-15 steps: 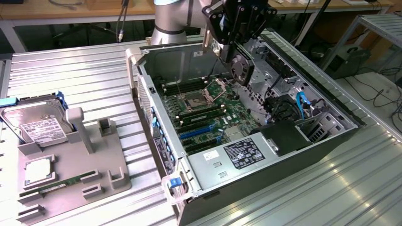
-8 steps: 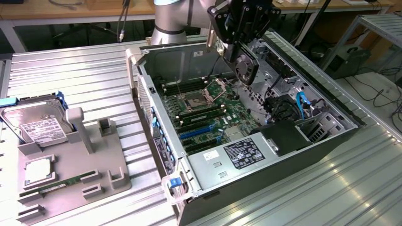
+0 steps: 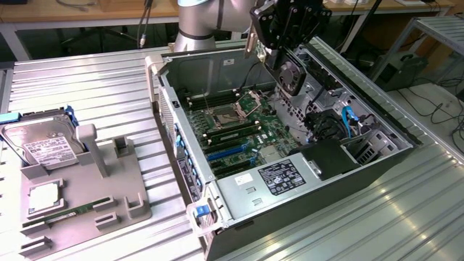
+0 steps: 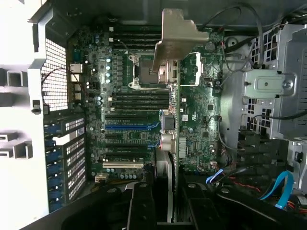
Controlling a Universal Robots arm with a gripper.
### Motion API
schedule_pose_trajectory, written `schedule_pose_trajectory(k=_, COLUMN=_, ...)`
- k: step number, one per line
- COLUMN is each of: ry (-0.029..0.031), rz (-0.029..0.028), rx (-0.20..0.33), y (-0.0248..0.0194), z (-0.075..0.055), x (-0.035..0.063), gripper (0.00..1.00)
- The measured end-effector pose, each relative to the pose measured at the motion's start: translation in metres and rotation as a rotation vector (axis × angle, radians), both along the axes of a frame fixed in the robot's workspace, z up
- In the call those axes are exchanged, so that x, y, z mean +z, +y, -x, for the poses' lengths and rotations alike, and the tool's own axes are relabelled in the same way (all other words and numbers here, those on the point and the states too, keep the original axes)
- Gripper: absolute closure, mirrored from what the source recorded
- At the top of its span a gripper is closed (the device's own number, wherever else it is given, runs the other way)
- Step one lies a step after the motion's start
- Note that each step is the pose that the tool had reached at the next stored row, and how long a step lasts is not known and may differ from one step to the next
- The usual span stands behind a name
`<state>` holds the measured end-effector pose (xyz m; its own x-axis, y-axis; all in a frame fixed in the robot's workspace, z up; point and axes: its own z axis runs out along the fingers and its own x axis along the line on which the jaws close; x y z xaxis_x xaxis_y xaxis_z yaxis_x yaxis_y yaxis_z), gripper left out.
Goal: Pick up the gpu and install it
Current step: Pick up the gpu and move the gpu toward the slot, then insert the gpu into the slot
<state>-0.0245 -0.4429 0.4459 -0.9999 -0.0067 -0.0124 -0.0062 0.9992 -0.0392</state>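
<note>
The gpu [image 3: 292, 76] hangs in my gripper [image 3: 281, 51], clenched between both fingers [image 4: 141, 206] above the open computer case [image 3: 377, 163] and not seated in any slot. In the exterior view its dark face with a round fan is turned to the camera. From the wrist I see the card edge-on, its silver bracket [image 4: 178, 38] at the end far from my fingers, in line with the processor socket [image 4: 144, 72]. Below it lies the green motherboard [image 3: 232, 128], and the blue expansion slots [image 4: 129, 127] sit just beside the card's line of sight. The case rests on its side on a ribbed aluminium table [image 3: 94, 92], with the labelled power supply [image 3: 283, 176] at its near end. Well apart, at the exterior view's left, a grey fixture [image 3: 108, 196] carries three spare parts — a silver hard drive [image 3: 43, 147] with a white label, propped against its posts, a square silver processor, and a narrow green memory stick [image 3: 69, 216] lying in a low holder.
</note>
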Motion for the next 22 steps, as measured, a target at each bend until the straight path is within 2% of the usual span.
schedule_pose_trajectory(k=6, ry=0.0, rz=0.0001, rx=0.0, y=0.0, z=-0.0096, x=-0.0003, gripper=0.73)
schedule_pose_trajectory(k=22, ry=0.0001, rz=0.0001, rx=0.006, y=0.0, z=-0.0096, x=-0.0003, gripper=0.73)
